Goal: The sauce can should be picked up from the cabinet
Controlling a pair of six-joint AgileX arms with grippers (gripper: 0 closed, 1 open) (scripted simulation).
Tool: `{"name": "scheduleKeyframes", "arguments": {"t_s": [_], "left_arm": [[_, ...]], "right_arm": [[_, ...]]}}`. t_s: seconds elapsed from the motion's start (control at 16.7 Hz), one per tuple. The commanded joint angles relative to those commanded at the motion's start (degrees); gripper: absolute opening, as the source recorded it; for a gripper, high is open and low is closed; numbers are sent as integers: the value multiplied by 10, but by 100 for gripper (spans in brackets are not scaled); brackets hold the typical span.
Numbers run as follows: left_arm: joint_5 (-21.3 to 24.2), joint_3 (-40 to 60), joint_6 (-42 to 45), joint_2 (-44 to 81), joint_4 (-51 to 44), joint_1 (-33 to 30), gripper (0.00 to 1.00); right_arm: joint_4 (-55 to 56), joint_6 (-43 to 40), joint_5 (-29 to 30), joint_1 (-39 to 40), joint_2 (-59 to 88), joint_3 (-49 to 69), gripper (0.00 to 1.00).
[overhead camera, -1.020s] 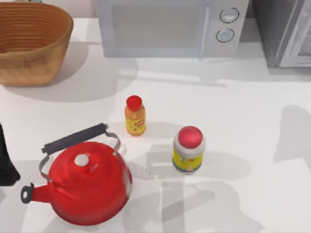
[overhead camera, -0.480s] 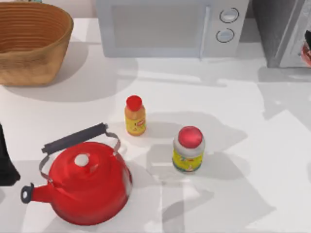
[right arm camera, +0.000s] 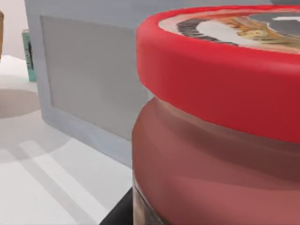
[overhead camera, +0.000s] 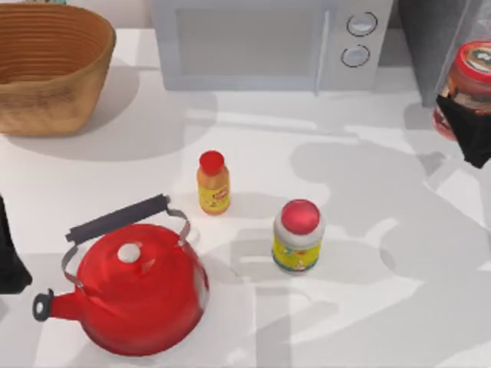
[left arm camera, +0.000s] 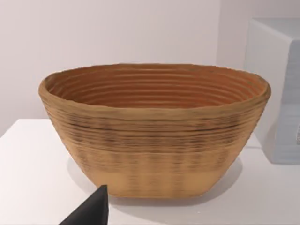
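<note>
Sitting lowest in the top view, a red kettle (overhead camera: 142,287) with a dark handle takes the lower left of the frame on the white table (overhead camera: 360,307). At the far left edge, level with the kettle, a black piece of the left arm's tool (overhead camera: 9,249) juts in; whether its fingers are wide or narrow I cannot tell. Right of the kettle stands a jar (overhead camera: 298,236) with a red lid and yellow-green label, and up and left of the jar a slim orange bottle (overhead camera: 213,182) with a red cap, the two apart.

Farther up, at the right edge of the frame, the sauce can (overhead camera: 466,80) appears off the table, in front of the dark grey cabinet (overhead camera: 433,38). It is a squat cylinder with a red-orange body and a flat top ringed by a thick red rim; the right wrist view shows the can (right arm camera: 220,122) very close, its top carrying a pale printed design. The right arm's tool (overhead camera: 469,130) is a black shape against the can's lower side, gripping it.

Along the far edge, a pale microwave (overhead camera: 268,42) with two round knobs sits upper centre, and a woven basket (overhead camera: 54,65) fills the upper left. The left wrist view faces this basket (left arm camera: 154,131).
</note>
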Motion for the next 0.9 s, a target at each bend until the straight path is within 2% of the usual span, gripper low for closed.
{"name": "scheduleKeyframes", "arguments": {"t_s": [0.18,0.54,0.9], "left_arm": [[0,0,0,0,0,0,100],[0,0,0,0,0,0,100],[0,0,0,0,0,0,100]], "right_arm": [[30,1,-19,-4,44,17,0],[30,1,-18,0,47,17,0],[20,-3,35,49,118,100,0]]}}
